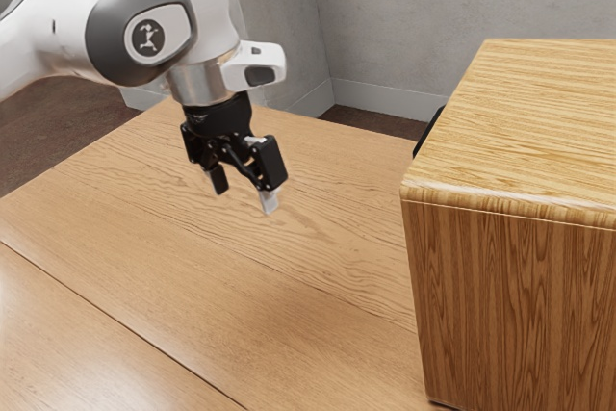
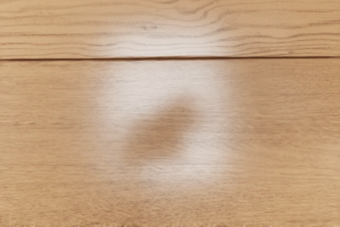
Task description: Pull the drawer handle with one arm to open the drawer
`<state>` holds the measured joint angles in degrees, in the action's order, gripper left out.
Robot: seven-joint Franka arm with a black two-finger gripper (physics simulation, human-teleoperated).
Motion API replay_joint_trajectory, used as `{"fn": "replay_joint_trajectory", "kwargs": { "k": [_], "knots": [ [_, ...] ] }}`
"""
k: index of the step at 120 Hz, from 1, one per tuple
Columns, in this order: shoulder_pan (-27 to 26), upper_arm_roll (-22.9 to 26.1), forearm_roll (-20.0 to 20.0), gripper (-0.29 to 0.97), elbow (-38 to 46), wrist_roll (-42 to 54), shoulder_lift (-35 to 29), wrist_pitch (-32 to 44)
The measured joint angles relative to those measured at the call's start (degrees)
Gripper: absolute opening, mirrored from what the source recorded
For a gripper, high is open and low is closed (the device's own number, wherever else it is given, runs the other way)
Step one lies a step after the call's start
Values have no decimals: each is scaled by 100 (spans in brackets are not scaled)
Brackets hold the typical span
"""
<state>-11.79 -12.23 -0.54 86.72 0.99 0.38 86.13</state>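
A wooden drawer cabinet [image 1: 520,228] stands on the table at the exterior view's right. Its black handle [image 1: 427,131] juts out from the face turned away from the camera, and just a sliver of it shows past the cabinet's edge. My gripper [image 1: 245,197] hangs above the table well off to the left of the cabinet, pointing down. Its fingers [image 1: 270,201] stand apart with nothing between them, so it is open. In the wrist view, the table [image 2: 170,19] lies below my hand, with a dark shadow [image 2: 159,134] on it.
The wooden table top [image 1: 192,267] stretches wide between my hand and the cabinet, with a plank seam [image 2: 170,58] running across it. Grey walls and a brown floor [image 1: 58,132] lie beyond the table's far edge.
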Motion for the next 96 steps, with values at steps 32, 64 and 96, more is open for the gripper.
{"fn": "replay_joint_trajectory", "kwargs": {
  "k": [32,64,96],
  "knots": [
    [87,-37,-85,68,-396,69,-319,-136],
    [1038,62,-454,68,-701,96,-186,643],
    [889,881,-564,68,-793,89,265,1615]
  ]
}}
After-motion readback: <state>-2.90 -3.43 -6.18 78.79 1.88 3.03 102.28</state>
